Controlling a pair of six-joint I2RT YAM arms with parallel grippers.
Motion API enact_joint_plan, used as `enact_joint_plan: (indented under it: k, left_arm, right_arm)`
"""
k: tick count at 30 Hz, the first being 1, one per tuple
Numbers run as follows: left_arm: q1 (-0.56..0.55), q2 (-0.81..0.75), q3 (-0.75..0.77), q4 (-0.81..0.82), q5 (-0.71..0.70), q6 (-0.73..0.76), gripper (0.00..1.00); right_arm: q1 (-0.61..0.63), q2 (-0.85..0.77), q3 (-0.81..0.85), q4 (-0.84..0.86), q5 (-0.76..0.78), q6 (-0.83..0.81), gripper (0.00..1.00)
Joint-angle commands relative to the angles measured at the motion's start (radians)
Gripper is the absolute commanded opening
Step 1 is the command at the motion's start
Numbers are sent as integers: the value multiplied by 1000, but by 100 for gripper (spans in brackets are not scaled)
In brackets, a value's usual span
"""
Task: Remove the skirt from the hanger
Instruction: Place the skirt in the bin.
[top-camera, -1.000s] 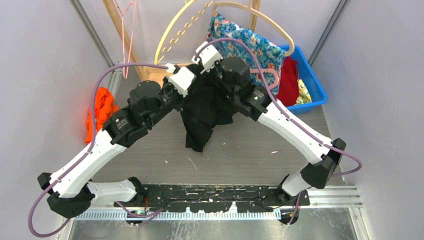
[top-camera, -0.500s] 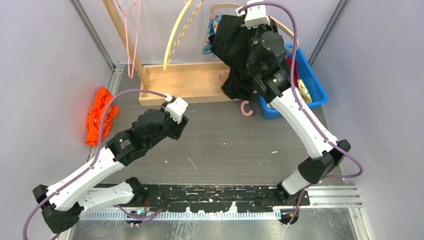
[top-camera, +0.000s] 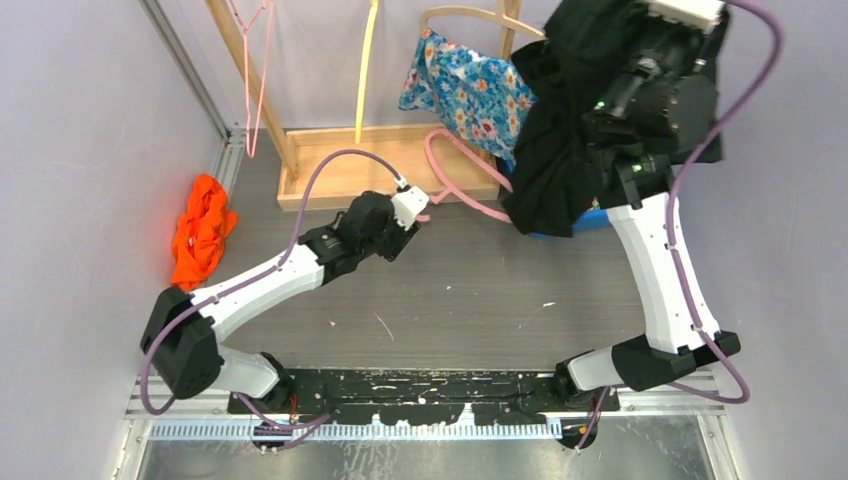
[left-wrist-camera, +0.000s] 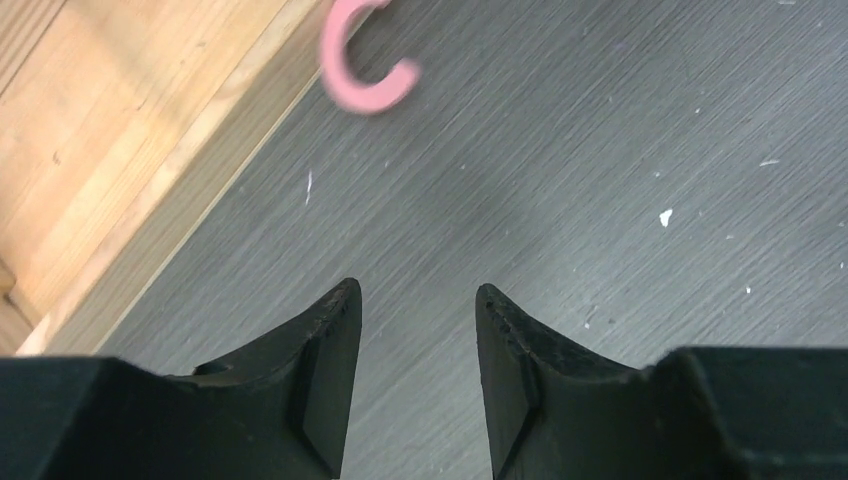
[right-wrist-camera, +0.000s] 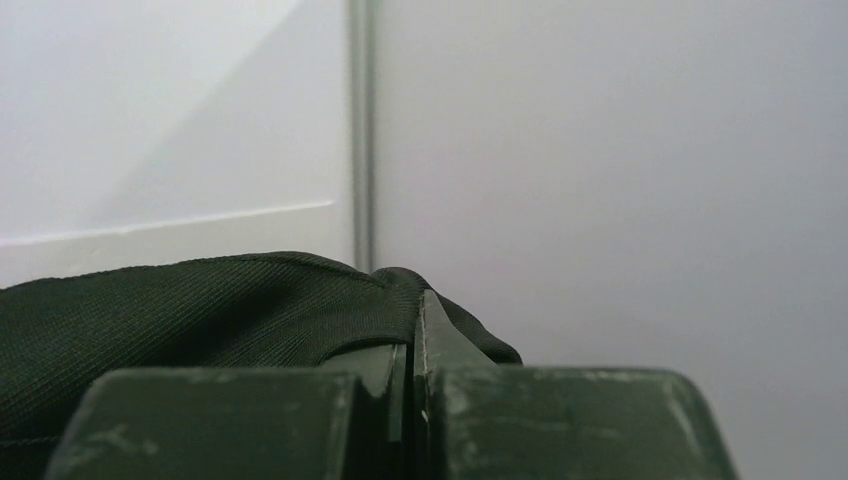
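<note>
My right gripper (right-wrist-camera: 415, 310) is raised high at the back right, shut on a fold of the black skirt (top-camera: 555, 150). The skirt (right-wrist-camera: 200, 300) hangs down from it over the blue bin. The pink hanger (top-camera: 470, 190) lies bare across the front edge of the wooden base, apart from the skirt. Its hook (left-wrist-camera: 365, 85) shows just ahead of my left gripper (left-wrist-camera: 415, 290). That left gripper (top-camera: 418, 213) hovers low over the table, open, with nothing between its fingers.
A wooden rack base (top-camera: 340, 165) stands at the back. A floral garment (top-camera: 465, 85) hangs on a wooden hanger, and a yellow hanger (top-camera: 365, 70) and a pink wire hanger (top-camera: 255, 70) hang left of it. An orange cloth (top-camera: 200, 225) lies at the left wall. The blue bin (top-camera: 590, 215) is mostly hidden.
The right arm carried the skirt up and to the right, off the pink hanger, which now lies across the front edge of the wooden base. The left gripper opened and came down toward the hanger's hook.
</note>
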Motion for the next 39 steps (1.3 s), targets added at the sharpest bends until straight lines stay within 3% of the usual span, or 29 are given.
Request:
enact_joint_plan:
  k: [1, 6, 18, 29, 33, 36, 39]
  left_arm:
    - [0, 63, 125, 128, 50, 62, 46]
    - [0, 103, 228, 46, 67, 97, 46]
    - [0, 97, 239, -69, 45, 77, 43]
    - [18, 120, 227, -76, 28, 80, 42]
    - [23, 119, 217, -62, 35, 79, 42]
    - [23, 110, 202, -56, 34, 78, 42]
    - [22, 95, 188, -59, 29, 75, 42]
  right_arm:
    - [-85, -19, 78, 100, -7, -11, 1]
    - [-195, 44, 129, 28, -40, 77, 1]
    - [-367, 347, 269, -185, -108, 445, 1]
    - [-375, 380, 280, -292, -168, 634, 1]
    - [-375, 364, 311, -384, -274, 825, 1]
    - [-374, 334, 245, -441, -358, 1008, 1]
    - [-343, 266, 30, -380, -305, 1012, 1]
